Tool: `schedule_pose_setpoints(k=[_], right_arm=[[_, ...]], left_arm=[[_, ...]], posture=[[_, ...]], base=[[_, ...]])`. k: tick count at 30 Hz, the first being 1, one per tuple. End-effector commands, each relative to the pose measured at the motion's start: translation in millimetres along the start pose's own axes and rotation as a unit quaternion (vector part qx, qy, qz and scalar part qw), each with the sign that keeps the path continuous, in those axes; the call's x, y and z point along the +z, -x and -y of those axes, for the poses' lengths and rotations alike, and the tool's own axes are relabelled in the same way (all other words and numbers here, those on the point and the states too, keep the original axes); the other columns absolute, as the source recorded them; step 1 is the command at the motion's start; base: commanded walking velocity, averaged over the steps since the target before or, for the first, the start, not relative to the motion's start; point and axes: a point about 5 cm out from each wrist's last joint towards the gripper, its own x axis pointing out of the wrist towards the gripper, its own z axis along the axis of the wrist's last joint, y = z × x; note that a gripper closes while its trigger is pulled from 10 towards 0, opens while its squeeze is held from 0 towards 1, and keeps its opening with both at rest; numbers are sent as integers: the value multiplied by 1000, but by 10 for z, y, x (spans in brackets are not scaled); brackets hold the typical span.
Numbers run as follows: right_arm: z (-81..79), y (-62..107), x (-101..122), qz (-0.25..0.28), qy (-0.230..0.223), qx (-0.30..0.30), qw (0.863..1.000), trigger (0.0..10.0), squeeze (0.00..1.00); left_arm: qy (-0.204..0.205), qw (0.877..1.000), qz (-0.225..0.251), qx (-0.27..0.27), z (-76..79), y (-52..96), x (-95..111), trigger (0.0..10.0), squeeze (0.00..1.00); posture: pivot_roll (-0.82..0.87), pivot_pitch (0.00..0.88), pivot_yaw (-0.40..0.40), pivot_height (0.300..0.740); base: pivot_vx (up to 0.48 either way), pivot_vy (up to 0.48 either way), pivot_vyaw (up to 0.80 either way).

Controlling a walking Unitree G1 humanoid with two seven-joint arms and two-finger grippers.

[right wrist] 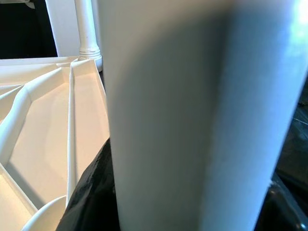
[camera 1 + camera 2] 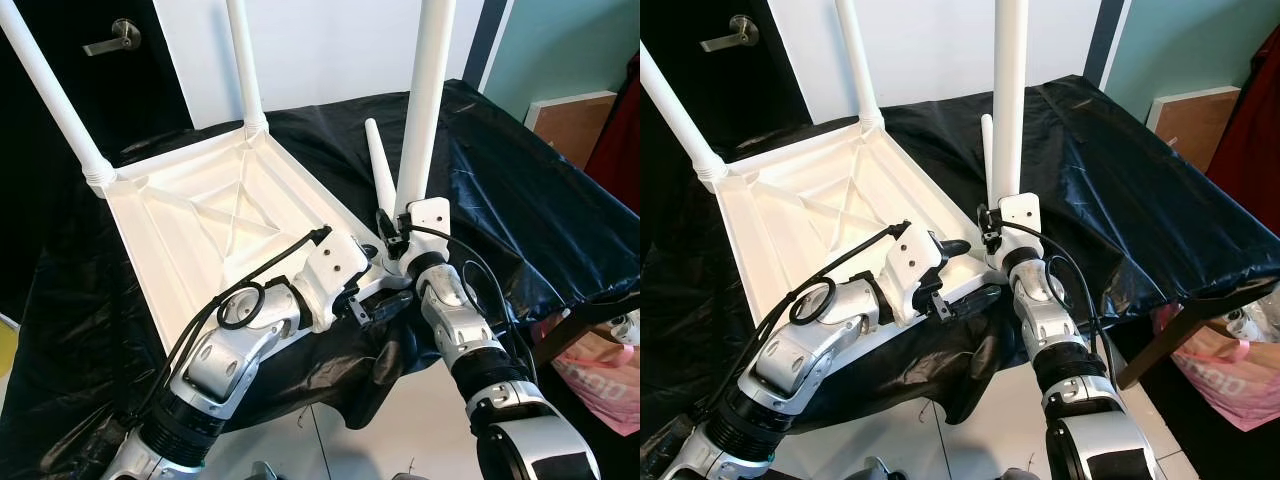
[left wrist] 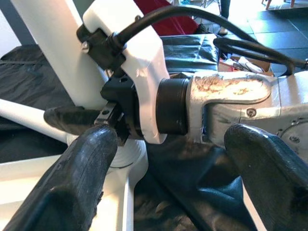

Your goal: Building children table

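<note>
I see the white children's table top [image 2: 220,215] lying upside down on a black-covered table [image 2: 520,200], two legs already standing up from its far corners (a loose leg [image 2: 380,170] lies on the cover nearby). My right gripper [image 1: 192,192] is clamped around an upright white leg [image 2: 428,100] at the top's near corner. My left gripper [image 3: 168,159] hovers wide apart and empty just beside that corner, fingers [image 3: 72,183] facing the right wrist.

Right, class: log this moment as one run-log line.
right gripper: shut on upright table leg at near corner | left gripper: open beside it | upturned tabletop: two legs fitted | spare leg: lying on black sheet
</note>
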Motion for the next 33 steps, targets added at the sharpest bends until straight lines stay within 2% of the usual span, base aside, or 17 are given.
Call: schedule_pose_setpoints(k=[1,6,9,13,20,33], right_arm=[[-37,27,-96,-21,1,9,1000,10000,0],[-17,89,-153,-24,6,10,1000,10000,0],[15,155,-212,-20,28,19,999,10000,0],[18,170,-227,-19,35,23,999,10000,0],[6,318,-299,7,55,73,996,10000,0],[-63,312,-345,-6,48,110,993,10000,0]], left_arm=[[2,1000,-7,-26,46,7,-20,10000,0],[2,1000,-10,-21,28,24,-23,10000,0],[2,1000,-10,-21,25,23,-18,10000,0],[2,1000,-9,-21,26,22,-17,10000,0],[-1,1000,-10,-21,11,30,-8,10000,0],[-5,1000,-10,-20,-13,37,10,10000,0]], posture=[[-62,31,17,740],[-63,31,17,740],[-67,30,20,740],[-67,30,20,740],[-66,28,30,740],[-59,26,36,740]], base=[[0,0,0],[0,0,0],[0,0,0],[0,0,0],[0,0,0],[0,0,0]])
